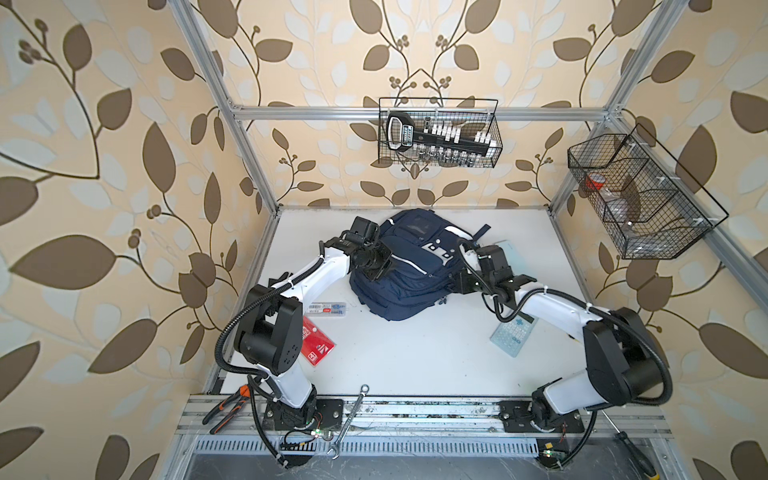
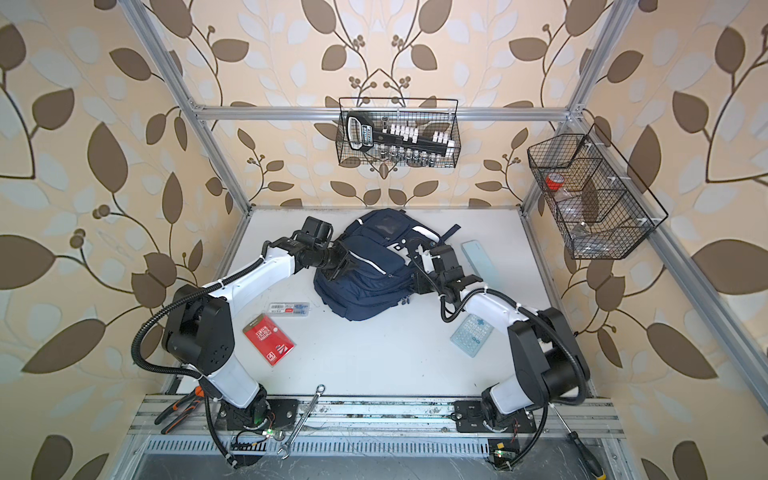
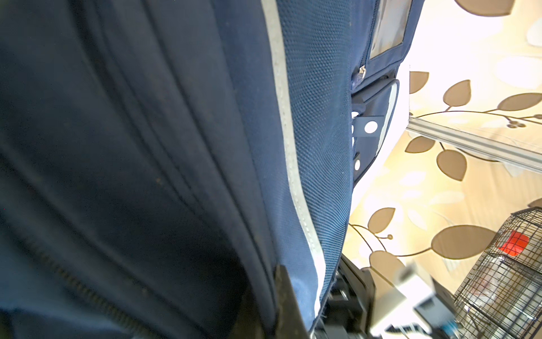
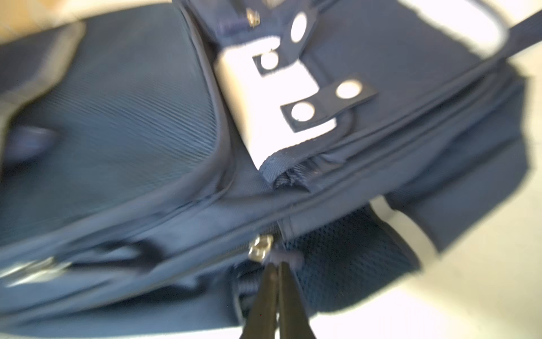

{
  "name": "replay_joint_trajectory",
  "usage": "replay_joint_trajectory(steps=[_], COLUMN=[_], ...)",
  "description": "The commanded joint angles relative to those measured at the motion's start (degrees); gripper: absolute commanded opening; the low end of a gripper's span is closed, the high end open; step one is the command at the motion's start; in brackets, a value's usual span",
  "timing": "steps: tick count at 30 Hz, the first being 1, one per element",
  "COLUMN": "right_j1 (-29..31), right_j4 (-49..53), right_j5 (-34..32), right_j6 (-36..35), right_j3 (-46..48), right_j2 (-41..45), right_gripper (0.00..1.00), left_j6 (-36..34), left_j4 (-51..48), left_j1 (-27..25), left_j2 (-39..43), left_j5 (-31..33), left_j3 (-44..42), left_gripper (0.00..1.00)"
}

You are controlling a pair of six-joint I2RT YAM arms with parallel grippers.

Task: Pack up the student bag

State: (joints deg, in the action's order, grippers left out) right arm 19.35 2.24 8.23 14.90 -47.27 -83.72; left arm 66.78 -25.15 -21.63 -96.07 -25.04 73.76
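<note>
The student bag [image 1: 409, 266] lies on the counter [image 1: 415, 357], its front fabric pinched by the closed left fingers [image 3: 283, 293] and its zipper pull [image 4: 259, 249] just beyond the nearly-together right fingers [image 4: 265, 296], grip unclear; the pull should sit squarely between them before drawing against taut fabric.

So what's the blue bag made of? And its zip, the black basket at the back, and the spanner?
The bag looks like woven cloth, probably nylon or polyester: the wrist views show a fine matte weave. The zip has a silvery slider, likely metal. The basket is thin black wire mesh, probably coated metal. The spanner is bare, shiny and grey, likely steel.
</note>
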Motion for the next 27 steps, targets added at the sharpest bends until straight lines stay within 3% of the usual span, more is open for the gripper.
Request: replay_joint_trajectory(steps=[1,6,15,22,27], right_j1=[-4.1,-7.7,-10.9,-10.9,-11.0], right_j4=[-4.2,-6.5,-15.6,-17.4,-19.6], right_j5=[11.1,28.4,37.3,41.9,43.5], right_j6=[5.4,4.8,7.2,6.5,7.1], right_j3=[2.8,-0.1,-0.4,-2.0,-1.2], right_j2=[2.0,-6.1,-14.3,-20.7,-20.1], right_gripper=[0.44,0.54,0.72,0.66,0.50], left_j6=[-1.2,-0.6,-0.1,-0.2,-0.2], left_j4=[3.0,2.2,1.3,1.0,1.1], left_j1=[0.3,0.3,0.3,0.3,0.3], left_j2=[1.4,1.9,1.8,2.3,1.8], left_j5=[-4.3,-5.5,-6.6,-6.1,-5.6], left_j3=[3.2,4.8,5.8,5.4,5.3], left_gripper=[0.00,0.00,0.00,0.00,0.00])
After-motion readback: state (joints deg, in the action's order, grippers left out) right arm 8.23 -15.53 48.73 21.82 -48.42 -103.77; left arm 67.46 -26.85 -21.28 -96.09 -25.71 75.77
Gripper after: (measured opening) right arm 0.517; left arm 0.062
